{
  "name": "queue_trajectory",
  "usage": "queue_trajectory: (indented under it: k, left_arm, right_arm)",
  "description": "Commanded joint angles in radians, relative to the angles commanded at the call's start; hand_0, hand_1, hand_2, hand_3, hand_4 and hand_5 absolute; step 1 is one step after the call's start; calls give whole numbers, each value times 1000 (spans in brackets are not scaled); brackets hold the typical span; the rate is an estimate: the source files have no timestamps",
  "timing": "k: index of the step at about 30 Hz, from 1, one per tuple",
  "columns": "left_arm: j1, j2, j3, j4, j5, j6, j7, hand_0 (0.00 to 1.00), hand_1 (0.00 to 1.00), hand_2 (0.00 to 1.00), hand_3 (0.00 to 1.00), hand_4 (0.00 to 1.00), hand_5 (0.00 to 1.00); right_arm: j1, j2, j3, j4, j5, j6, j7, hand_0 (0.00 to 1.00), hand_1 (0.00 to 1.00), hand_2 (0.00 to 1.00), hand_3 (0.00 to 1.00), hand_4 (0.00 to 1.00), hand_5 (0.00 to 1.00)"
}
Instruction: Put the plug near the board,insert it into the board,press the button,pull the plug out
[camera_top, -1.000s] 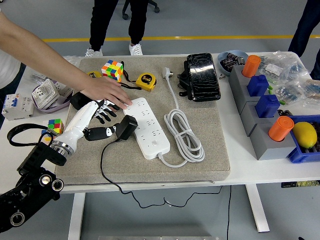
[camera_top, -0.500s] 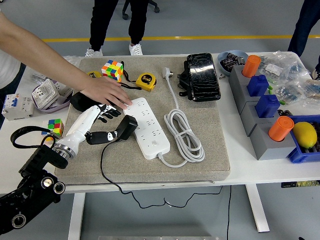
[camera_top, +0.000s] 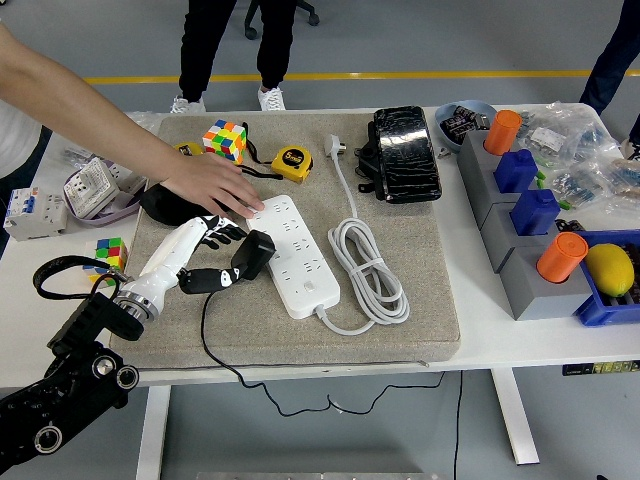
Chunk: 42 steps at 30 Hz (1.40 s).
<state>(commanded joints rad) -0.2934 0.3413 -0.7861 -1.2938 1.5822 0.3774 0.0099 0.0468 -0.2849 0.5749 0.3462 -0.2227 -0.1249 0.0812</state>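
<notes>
A white power strip (camera_top: 296, 252) lies on the grey mat (camera_top: 400, 330) with its white cord (camera_top: 365, 270) coiled to its right. My left hand (camera_top: 222, 260) is shut on a black plug adapter (camera_top: 254, 253), which sits at the strip's left edge, its black cable (camera_top: 215, 345) trailing off the table's front. A person's hand (camera_top: 215, 186) reaches in from the upper left and rests flat on the far end of the strip. The right hand is out of view.
Behind the strip are a Rubik's cube (camera_top: 225, 139), a yellow tape measure (camera_top: 291, 162) and a black pouch (camera_top: 405, 153). Grey blocks with orange and blue pieces (camera_top: 525, 215) and a blue bin with a lemon (camera_top: 610, 268) stand at the right. A small cube (camera_top: 110, 251) lies left.
My left hand has moved slightly down and right, the black plug staying against the strip's left side. The person's hand stays on the strip.
</notes>
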Motion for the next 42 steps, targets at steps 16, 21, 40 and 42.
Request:
queue_trajectory:
  k: [16,21,40,42]
  left_arm:
    - [-24,-10,20,-7,5,-8,3,543,626,628,608,773,48]
    - [-25,-10,29,-16,7,-9,-5,545,625,625,607,779,58]
    - [-50,-21,55,-11,6,-14,-8,531,619,624,606,782,58]
    - [-54,-24,58,-10,12,-12,-7,531,619,624,606,782,58]
  right_arm:
    - [0,0,2,3,-5,0,0,571,639,603,538,924,471]
    - [-1,0,4,3,-5,0,0,572,639,603,538,925,471]
    - [-2,0,2,4,-4,0,1,572,639,603,538,925,470]
    - [-1,0,2,4,-4,0,1,572,639,603,538,925,470]
